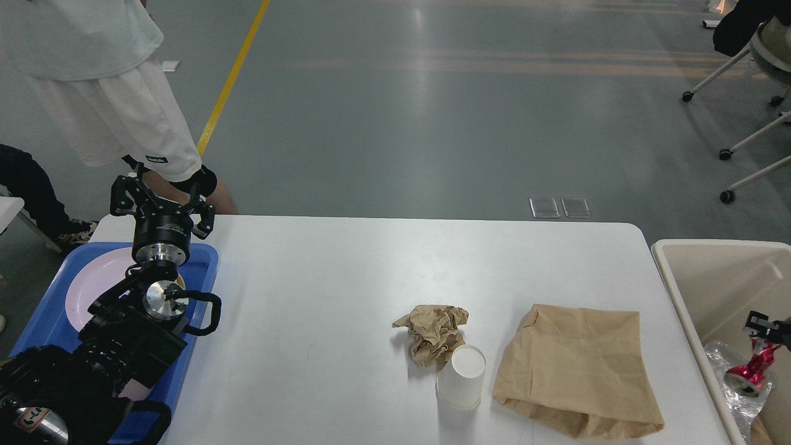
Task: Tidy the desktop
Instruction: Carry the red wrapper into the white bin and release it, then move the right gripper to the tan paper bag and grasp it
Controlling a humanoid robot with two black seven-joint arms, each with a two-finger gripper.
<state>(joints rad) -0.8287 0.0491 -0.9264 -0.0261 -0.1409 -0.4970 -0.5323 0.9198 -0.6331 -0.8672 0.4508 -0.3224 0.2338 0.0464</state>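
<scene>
The white desktop (346,278) carries a crumpled brown paper ball (435,330), a white paper cup (461,377) touching its near side, and a flat brown paper bag (581,371) to the right. My left gripper (163,199) stands open above the far end of the blue tray (207,262), holding nothing. Only the tip of my right gripper (762,329) shows at the right edge, low inside the cream bin (686,290). It has opened and let go of a dented red can (749,369), which is over clear plastic wrap (720,361).
A pink plate (93,281) lies in the blue tray, partly under my left arm. A person in white shorts (117,117) stands at the table's far left corner. Office chair legs (741,148) are on the floor at the far right.
</scene>
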